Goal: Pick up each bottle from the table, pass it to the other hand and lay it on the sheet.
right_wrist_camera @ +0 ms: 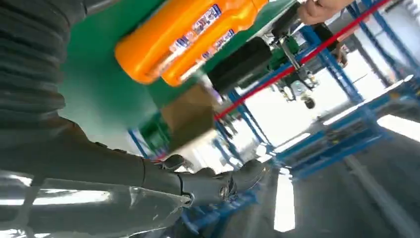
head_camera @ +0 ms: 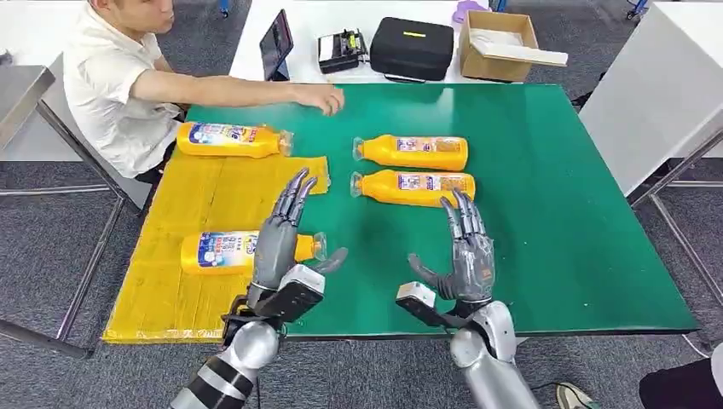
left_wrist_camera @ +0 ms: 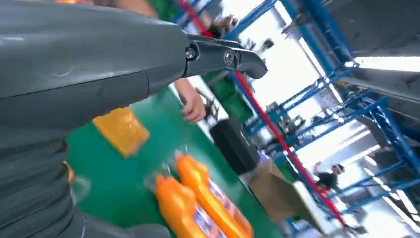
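Note:
Two orange bottles lie side by side on the green table, the farther one (head_camera: pixel 413 152) and the nearer one (head_camera: pixel 415 187); the same pair (right_wrist_camera: pixel 188 34) appears in the right wrist view. My right hand (head_camera: pixel 469 251) is open, fingers stretched, just short of the nearer bottle and holding nothing. On the yellow sheet (head_camera: pixel 213 196) at the left lies another bottle (head_camera: pixel 217 252), its cap toward the green. My left hand (head_camera: pixel 281 243) hovers open over that bottle's neck, hiding part of it. A further bottle (head_camera: pixel 230 139) lies at the sheet's far edge.
A person sits at the far left corner, one hand (head_camera: pixel 322 98) held in the air near the table's far edge. Behind the table stand a tablet (head_camera: pixel 277 43), a small printer (head_camera: pixel 341 49), a black case (head_camera: pixel 412 47) and a cardboard box (head_camera: pixel 499 34). The green surface (head_camera: pixel 580 213) to the right is bare.

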`<state>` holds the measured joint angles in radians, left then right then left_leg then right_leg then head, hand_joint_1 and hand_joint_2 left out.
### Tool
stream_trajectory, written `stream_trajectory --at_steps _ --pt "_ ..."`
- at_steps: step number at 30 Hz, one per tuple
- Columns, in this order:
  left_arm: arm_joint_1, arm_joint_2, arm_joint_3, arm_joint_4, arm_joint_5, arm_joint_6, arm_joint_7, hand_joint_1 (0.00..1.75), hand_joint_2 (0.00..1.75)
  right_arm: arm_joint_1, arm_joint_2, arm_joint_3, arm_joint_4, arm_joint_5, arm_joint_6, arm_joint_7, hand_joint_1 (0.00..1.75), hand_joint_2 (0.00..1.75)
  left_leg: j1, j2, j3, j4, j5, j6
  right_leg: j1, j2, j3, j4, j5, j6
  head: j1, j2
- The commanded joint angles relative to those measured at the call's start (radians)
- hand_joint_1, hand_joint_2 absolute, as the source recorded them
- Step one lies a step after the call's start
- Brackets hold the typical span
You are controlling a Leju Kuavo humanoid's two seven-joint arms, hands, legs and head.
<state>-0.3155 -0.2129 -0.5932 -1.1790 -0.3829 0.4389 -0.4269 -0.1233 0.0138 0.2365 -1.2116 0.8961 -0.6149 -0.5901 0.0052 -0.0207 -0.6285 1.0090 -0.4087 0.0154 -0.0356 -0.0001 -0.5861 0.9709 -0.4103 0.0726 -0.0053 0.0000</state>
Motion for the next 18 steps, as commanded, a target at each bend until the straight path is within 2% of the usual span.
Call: stream_trajectory --at_steps 1,4,6,8,13,14,18 --pt "0.068 -0.001 0.023 -0.102 0.238 -0.037 -0.033 0.0 1.75 -0.079 -0.115 -0.031 0.121 0.294 -0.083 0.188 0.0 1.75 0.001 0.004 0.004 0.001 -0.002 0.0 0.002 0.002 0.005 -0.001 -0.001 -0.005 0.0 0.0" --pt "0.098 -0.011 0.023 -0.107 0.277 0.02 -0.062 0.0 1.75 -0.105 -0.146 -0.01 0.167 0.183 -0.083 0.171 0.0 1.75 0.001 0.004 0.005 0.0 -0.002 0.0 0.002 0.002 0.005 -0.002 -0.001 -0.004 0.0 0.0" --pt "0.115 -0.008 0.009 -0.117 0.304 0.042 -0.073 0.0 1.75 -0.106 -0.157 0.002 0.18 0.116 -0.043 0.185 0.0 1.75 0.0 0.003 0.004 0.0 -0.002 0.0 0.0 0.002 0.005 -0.002 -0.001 -0.003 0.0 0.0" --pt "0.124 -0.011 -0.007 -0.127 0.341 0.038 -0.072 0.0 1.75 -0.115 -0.17 0.016 0.227 0.109 -0.007 0.21 0.0 1.75 0.001 0.003 0.006 0.0 -0.003 0.0 0.001 0.001 0.008 -0.002 -0.002 -0.005 0.0 0.0" --pt "0.124 -0.008 -0.034 -0.133 0.36 0.027 -0.063 0.0 1.75 -0.128 -0.178 0.029 0.276 0.113 -0.02 0.212 0.0 1.75 0.0 0.002 0.003 0.0 -0.001 0.0 0.0 0.001 0.004 -0.001 -0.001 -0.003 0.0 0.0" --pt "0.124 -0.008 -0.034 -0.133 0.36 0.027 -0.063 0.0 1.75 -0.128 -0.178 0.029 0.276 0.113 -0.02 0.212 0.0 1.75 0.002 0.004 0.007 0.001 -0.004 -0.001 0.002 0.002 0.008 -0.001 -0.002 -0.007 0.0 0.0" --pt "0.125 0.003 -0.054 -0.142 0.39 -0.005 -0.046 0.0 1.75 -0.132 -0.18 0.035 0.277 0.101 -0.001 0.225 0.0 1.75 0.0 0.002 0.003 0.0 -0.001 0.0 0.001 0.001 0.003 -0.001 0.0 -0.003 0.0 0.0"
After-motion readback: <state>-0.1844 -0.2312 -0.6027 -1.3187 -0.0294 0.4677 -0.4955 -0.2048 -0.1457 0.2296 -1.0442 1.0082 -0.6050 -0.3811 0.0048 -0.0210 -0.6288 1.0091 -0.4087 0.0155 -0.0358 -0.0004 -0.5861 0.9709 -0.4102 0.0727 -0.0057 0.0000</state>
